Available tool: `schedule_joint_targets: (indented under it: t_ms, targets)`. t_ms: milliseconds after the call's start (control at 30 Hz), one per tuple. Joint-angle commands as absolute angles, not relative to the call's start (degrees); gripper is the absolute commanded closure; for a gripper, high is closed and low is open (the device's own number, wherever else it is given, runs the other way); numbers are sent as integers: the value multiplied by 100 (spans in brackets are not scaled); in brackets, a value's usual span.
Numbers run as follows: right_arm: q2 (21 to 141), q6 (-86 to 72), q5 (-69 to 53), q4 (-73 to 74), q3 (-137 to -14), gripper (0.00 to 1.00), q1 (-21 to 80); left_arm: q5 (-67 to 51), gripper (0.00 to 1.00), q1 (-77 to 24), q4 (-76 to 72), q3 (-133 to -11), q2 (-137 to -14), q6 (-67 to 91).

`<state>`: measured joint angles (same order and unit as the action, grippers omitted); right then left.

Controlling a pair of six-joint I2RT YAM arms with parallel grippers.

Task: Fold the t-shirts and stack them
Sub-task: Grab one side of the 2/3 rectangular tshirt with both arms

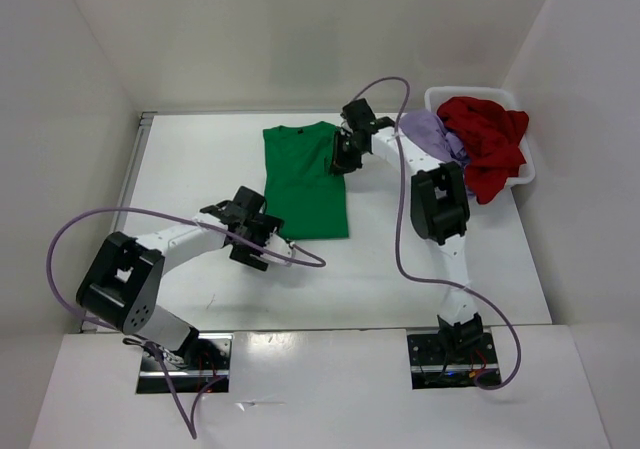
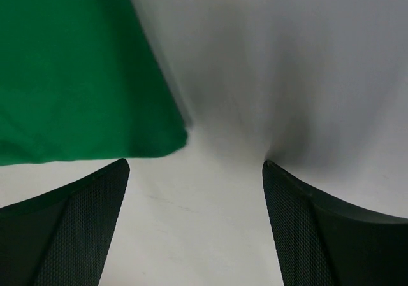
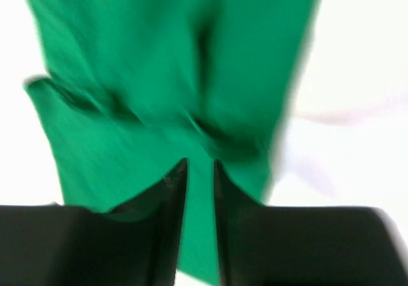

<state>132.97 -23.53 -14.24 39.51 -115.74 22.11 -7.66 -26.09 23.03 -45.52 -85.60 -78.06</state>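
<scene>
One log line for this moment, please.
green t-shirt: flat on table | left gripper: open, empty | right gripper: over shirt, grip unclear

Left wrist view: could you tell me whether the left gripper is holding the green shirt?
No, the left gripper is wide open over the table with nothing in it, and the green shirt lies ahead of it.

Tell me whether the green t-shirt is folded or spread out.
Folded, at least partly: the green t-shirt lies flat on the table as a narrow rectangle, no sleeves sticking out.
</scene>
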Motion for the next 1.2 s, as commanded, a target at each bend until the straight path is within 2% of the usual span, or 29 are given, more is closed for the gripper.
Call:
schedule_joint_targets:
  t_ms: [0, 133, 267, 400, 433, 500, 533, 667, 833, 900, 933, 967, 1067, 1133, 1167]
  targets:
    - [12307, -2329, -1336, 3894, -10593, 70, 2092, -791, 8, -2672, 2145, -4772, -8789, -7980]
    - [11577, -2391, -1336, 3727, -9477, 63, 2092, -738, 11, -2795, 1838, -4772, -9017, -7849]
    - [11040, -2583, -1555, 3402, -8318, 60, 2092, -615, 26, -2795, 1644, -4772, -9185, -7638]
    - [10627, -2698, -1608, 3401, -7718, 50, 2294, -615, 44, -2795, 1451, -4712, -9237, -7576]
    - [10548, -2698, -1608, 3401, -7482, 45, 2364, -563, 59, -2795, 1450, -4711, -9237, -7515]
    - [10268, -2847, -1608, 3349, -7208, 40, 2364, -563, 70, -2795, 1389, -4711, -9299, -7400]
    - [10179, -2848, -1608, 3296, -6937, 34, 2364, -563, 72, -2795, 1389, -4711, -9299, -7348]
    - [10107, -3050, -1836, 2936, -6557, 28, 2478, -615, 72, -2848, 1441, -4711, -9299, -7348]
    - [10423, -3384, -1837, 2576, -6557, 28, 2637, -667, 85, -2848, 1441, -4711, -9247, -7233]
    - [10546, -3463, -1688, 2505, -6609, 32, 2637, -729, 87, -2848, 1441, -4711, -9246, -7155]
    - [10643, -3463, -1688, 2453, -6609, 35, 2637, -729, 88, -2848, 1441, -4711, -9194, -7154]
    - [10696, -3463, -1740, 2452, -6670, 44, 2637, -729, 89, -2900, 1494, -4763, -9193, -7102]
    - [10906, -3463, -1942, 2399, -6724, 61, 2637, -791, 93, -2900, 1494, -4764, -9193, -7049]
    - [10968, -3463, -1942, 2399, -6724, 61, 2637, -791, 95, -2900, 1494, -4764, -9193, -6996]
    - [10969, -3463, -1942, 2399, -6671, 55, 2637, -791, 95, -2900, 1494, -4764, -9141, -6944]
